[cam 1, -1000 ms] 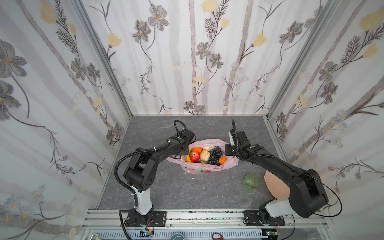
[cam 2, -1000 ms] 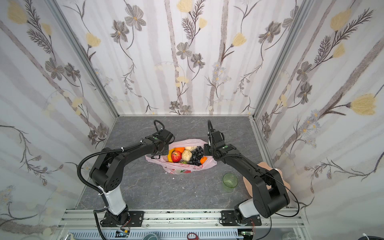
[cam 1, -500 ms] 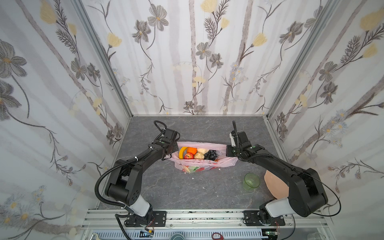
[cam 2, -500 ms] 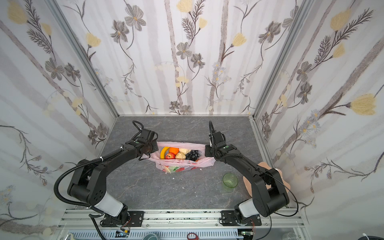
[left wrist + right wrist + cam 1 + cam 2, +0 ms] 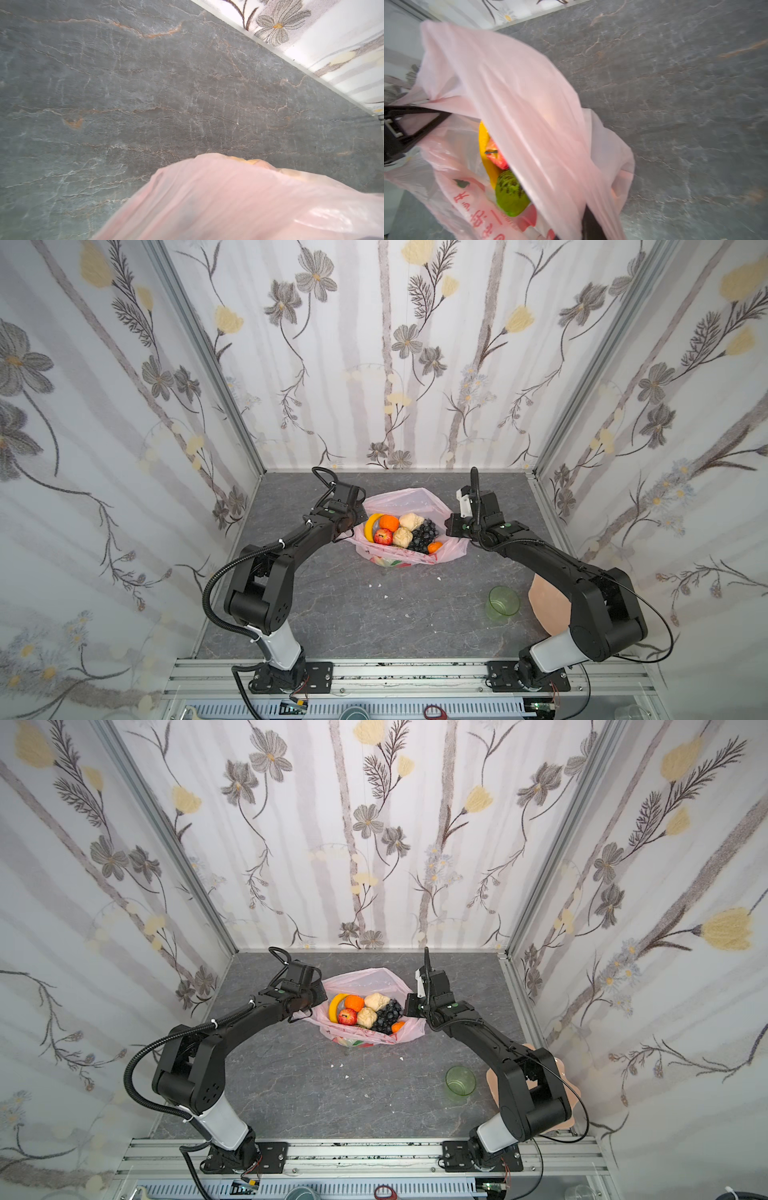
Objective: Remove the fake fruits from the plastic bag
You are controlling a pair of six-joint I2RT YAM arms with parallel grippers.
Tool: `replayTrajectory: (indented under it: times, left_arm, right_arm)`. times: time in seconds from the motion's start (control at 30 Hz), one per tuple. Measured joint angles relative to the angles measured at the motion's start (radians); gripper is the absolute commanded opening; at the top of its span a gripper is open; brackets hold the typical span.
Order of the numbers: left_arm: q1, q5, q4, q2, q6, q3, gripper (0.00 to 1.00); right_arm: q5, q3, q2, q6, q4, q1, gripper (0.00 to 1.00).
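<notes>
At the plastic bag's (image 5: 398, 498) left rim the left gripper (image 5: 351, 526) was clenched. Its fingers were hidden under the wrist in both top views, but the pink film ran taut into it, so it looked pinched on that rim. The bag sat on the grey table (image 5: 332, 614) with its mouth spread wide and the fake fruits (image 5: 365, 1013) all inside.

Across the bag's mouth from its left side lay:
- the banana (image 5: 369, 526)
- the apple (image 5: 383, 536) and an orange (image 5: 389, 522)
- two beige lumps (image 5: 411, 521)
- the grape bunch (image 5: 424, 534)
- a second orange (image 5: 435, 547), hard against the bag's right wall

A green bumpy fruit (image 5: 510, 193) lay deeper in the bag, below the apple (only the right wrist view caught it).

At the bag's right rim the right gripper (image 5: 452, 526) was shut on the film, which draped over one black finger (image 5: 394, 145).

The step looked like opening the mouth, and both pinches served that. To do it well, one rim probably had to be let go while the other held its side up. The freed arm would then come down from above onto a top fruit, the orange or a beige lump. Thin film would snag easily, so the jaws should close clear of it.

Right of the bag and well apart stood a green cup (image 5: 503, 603), with a peach plate (image 5: 544, 605) beyond it, a likely place to put the fruit.
</notes>
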Motion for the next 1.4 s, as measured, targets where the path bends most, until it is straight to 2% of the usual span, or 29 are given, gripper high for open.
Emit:
replayTrajectory:
  times: [0.1, 0.17, 0.33, 0.5, 0.6, 0.77, 0.8, 0.83, 0.9, 1.0, 1.07, 1.17, 1.4]
  left_arm:
    - [-0.068, 0.028, 0.038, 0.021, -0.023, -0.017, 0.0]
    - [-0.076, 0.052, 0.053, 0.022, -0.031, -0.044, 0.0]
    - [0.033, 0.064, 0.081, -0.003, -0.071, -0.141, 0.0]
    - [0.16, 0.121, 0.119, -0.031, -0.106, -0.217, 0.0]
    - [0.174, 0.148, 0.13, -0.028, -0.113, -0.222, 0.0]
    - [0.177, 0.164, 0.142, -0.015, -0.116, -0.222, 0.0]
    - [0.176, 0.164, 0.142, -0.013, -0.114, -0.222, 0.0]
    - [0.172, 0.164, 0.142, -0.012, -0.114, -0.22, 0.0]
    - [0.158, 0.163, 0.143, -0.009, -0.112, -0.215, 0.0]
    - [0.135, 0.159, 0.143, -0.007, -0.11, -0.211, 0.0]
    - [0.126, 0.159, 0.143, -0.007, -0.111, -0.211, 0.0]
    - [0.122, 0.153, 0.144, -0.008, -0.116, -0.213, 0.0]
    - [0.104, 0.127, 0.144, -0.029, -0.133, -0.22, 0.0]
  right_arm:
    - [-0.046, -0.003, 0.05, 0.047, 0.062, 0.045, 0.0]
    - [-0.079, -0.005, 0.066, 0.064, 0.087, 0.057, 0.0]
    - [-0.128, -0.082, 0.031, 0.093, 0.168, -0.01, 0.0]
    - [-0.259, -0.194, -0.008, 0.128, 0.288, -0.132, 0.0]
    - [-0.321, -0.22, -0.003, 0.159, 0.328, -0.158, 0.0]
    - [-0.34, -0.205, 0.032, 0.167, 0.348, -0.168, 0.0]
    - [-0.337, -0.196, 0.039, 0.167, 0.343, -0.168, 0.04]
    - [-0.332, -0.189, 0.043, 0.167, 0.338, -0.167, 0.13]
    - [-0.306, -0.167, 0.047, 0.164, 0.312, -0.162, 0.35]
    - [-0.234, -0.126, 0.04, 0.129, 0.243, -0.137, 0.62]
    - [-0.187, -0.108, 0.018, 0.102, 0.193, -0.117, 0.74]
    - [-0.129, -0.1, -0.031, 0.065, 0.137, -0.1, 0.81]
    - [-0.05, -0.12, -0.113, 0.016, 0.064, -0.081, 0.85]
